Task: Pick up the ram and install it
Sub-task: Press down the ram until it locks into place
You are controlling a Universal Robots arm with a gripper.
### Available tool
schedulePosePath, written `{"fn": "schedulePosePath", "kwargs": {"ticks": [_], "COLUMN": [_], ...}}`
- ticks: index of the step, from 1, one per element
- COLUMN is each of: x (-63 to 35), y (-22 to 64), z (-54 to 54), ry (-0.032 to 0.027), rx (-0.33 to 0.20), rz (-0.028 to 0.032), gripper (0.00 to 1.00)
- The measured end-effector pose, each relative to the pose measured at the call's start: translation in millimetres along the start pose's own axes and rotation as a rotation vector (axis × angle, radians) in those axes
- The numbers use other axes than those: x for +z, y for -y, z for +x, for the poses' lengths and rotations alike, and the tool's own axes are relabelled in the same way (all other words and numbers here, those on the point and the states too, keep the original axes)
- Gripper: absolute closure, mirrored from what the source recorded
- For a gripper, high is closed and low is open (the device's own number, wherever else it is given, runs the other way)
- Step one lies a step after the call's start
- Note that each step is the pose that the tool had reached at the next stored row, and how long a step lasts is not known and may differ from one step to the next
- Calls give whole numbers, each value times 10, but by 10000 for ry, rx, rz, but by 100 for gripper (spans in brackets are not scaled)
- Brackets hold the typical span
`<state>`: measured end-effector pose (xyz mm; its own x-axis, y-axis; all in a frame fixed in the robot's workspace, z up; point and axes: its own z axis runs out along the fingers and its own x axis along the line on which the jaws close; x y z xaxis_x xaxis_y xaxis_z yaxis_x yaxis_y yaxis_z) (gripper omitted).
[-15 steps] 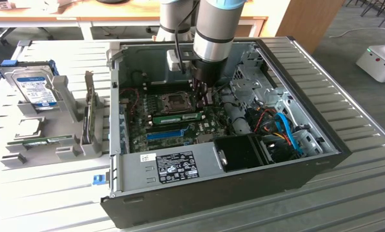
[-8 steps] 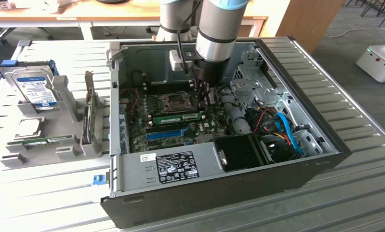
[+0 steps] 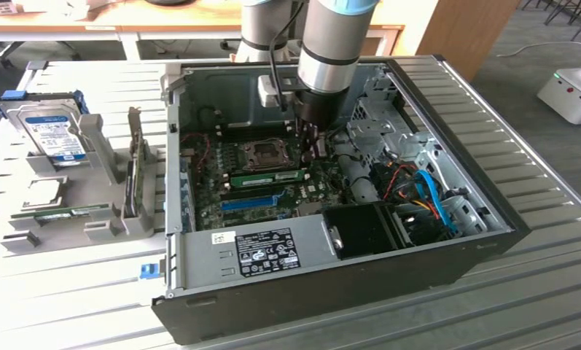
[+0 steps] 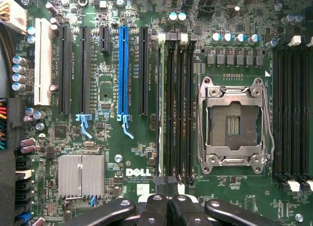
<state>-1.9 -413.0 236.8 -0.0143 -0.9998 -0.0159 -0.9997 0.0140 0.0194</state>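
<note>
One ram (image 3: 267, 177), a narrow green stick, stands in a memory slot beside the CPU socket (image 3: 267, 152) inside the open computer case (image 3: 465, 248). The wrist view shows this ram (image 4: 161, 103) edge-on in the slot nearest the blue slot (image 4: 122, 69). My gripper (image 3: 313, 149) reaches down into the case close above the board, near one end of the memory slots. Its black fingers (image 4: 155, 206) are shut together, and I see nothing between them. A second ram (image 3: 73, 214) lies on the grey holder outside the case, at the exterior view's left.
A hard drive (image 3: 52, 135) with a blue label stands upright in the grey holder (image 3: 125, 219). Inside the case are blue and orange cables (image 3: 431, 197), a black fan shroud (image 3: 368, 230) and a heatsink (image 4: 80, 174). The case walls close in around the arm.
</note>
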Motion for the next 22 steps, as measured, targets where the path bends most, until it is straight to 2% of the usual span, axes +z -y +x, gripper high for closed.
{"fn": "schedulePosePath", "kwargs": {"ticks": [4, 10, 22], "x": [12, 90, 115], "y": [1, 2, 2], "z": [-1, 2, 2], "ry": [4, -1, -4], "rx": [-1, -1, -1], "rz": [2, 0, 0], "gripper": [89, 89, 89]}}
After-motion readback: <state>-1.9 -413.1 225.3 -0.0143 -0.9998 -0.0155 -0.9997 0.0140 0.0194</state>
